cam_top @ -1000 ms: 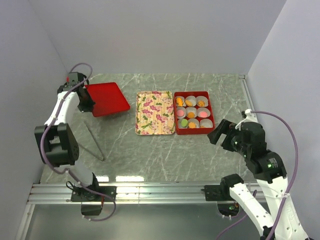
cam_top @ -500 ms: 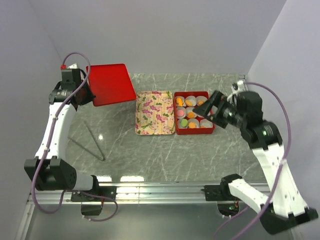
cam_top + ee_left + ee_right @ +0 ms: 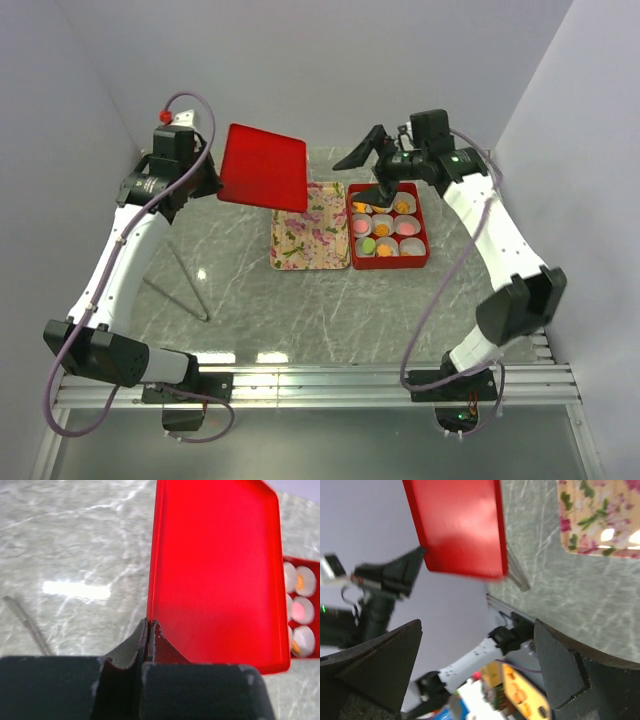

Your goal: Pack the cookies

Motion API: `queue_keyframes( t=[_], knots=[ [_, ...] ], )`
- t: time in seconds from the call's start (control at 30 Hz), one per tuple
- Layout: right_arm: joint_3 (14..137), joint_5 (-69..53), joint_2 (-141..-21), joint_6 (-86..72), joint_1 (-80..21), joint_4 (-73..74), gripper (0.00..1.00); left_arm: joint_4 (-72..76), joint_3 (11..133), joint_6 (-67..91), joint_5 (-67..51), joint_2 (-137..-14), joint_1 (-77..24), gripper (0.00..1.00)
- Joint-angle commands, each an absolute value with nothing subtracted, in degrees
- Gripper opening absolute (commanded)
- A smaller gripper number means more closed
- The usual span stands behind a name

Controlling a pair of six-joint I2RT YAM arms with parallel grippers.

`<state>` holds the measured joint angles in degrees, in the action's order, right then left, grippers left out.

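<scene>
Now | left pincer (image 3: 149, 625) is pinching the red lid (image 3: 262, 167) above the worktop (image 3: 330, 300) | right pincer (image 3: 477, 630) is hovering spread over the red box (image 3: 389, 265) | cookies (image 3: 367, 245) are sitting inside that box in paper cups (image 3: 413, 247).

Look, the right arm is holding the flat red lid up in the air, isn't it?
No. It is the left arm that holds the flat red rectangular lid up in the air. The left wrist view shows the left arm's jaws shut on its edge. The right arm's jaws are open and hold nothing.
</scene>
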<state>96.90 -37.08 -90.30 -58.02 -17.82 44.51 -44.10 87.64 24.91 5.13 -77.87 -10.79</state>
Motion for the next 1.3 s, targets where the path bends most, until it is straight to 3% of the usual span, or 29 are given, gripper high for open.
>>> queue_keyframes(
  t=[0.0, 0.2, 0.37, 0.67, 0.8, 0.87, 0.9, 1.0, 1.1, 1.27],
  knots=[
    [102.7, -42.8, -93.8, -64.2, -18.7, 42.5, 1.00, -40.3, 90.8, 25.0, 6.0, -77.1, -12.7, 0.00],
    [104.0, -39.6, -94.8, -64.9, -18.4, 51.1, 1.00, -38.7, 90.1, 25.0, 6.9, -77.1, -13.8, 0.00],
    [91.6, -41.2, -88.1, -67.1, -18.2, 48.4, 0.99, -30.0, 83.7, 26.3, 11.1, -71.9, -15.6, 0.00],
    [75.8, -40.9, -77.0, -68.4, -18.4, 43.4, 0.99, -36.6, 81.6, 29.5, 13.6, -70.3, -19.2, 0.00],
    [76.5, -38.8, -75.8, -62.7, -19.0, 48.4, 0.99, -43.5, 77.7, 30.4, 16.1, -69.4, -19.2, 0.01],
    [78.0, -36.3, -75.7, -59.4, -19.4, 51.2, 0.99, -44.1, 73.5, 30.1, 15.1, -69.5, -19.2, 0.07],
    [78.1, -34.0, -75.6, -56.6, -19.5, 53.9, 0.99, -43.8, 71.7, 29.6, 13.7, -69.4, -19.2, 0.18],
    [75.6, -31.0, -73.1, -53.7, -19.5, 55.5, 1.00, -40.9, 65.9, 27.5, 4.9, -70.0, -19.2, 0.35],
    [70.2, -28.4, -69.1, -53.0, -19.5, 54.3, 1.00, -36.7, 60.0, 25.9, -2.7, -70.9, -19.4, 0.42],
    [60.7, -27.5, -64.5, -54.3, -19.5, 51.5, 1.00, -33.9, 55.3, 21.6, -3.3, -76.2, -21.0, 0.44]
  ],
)
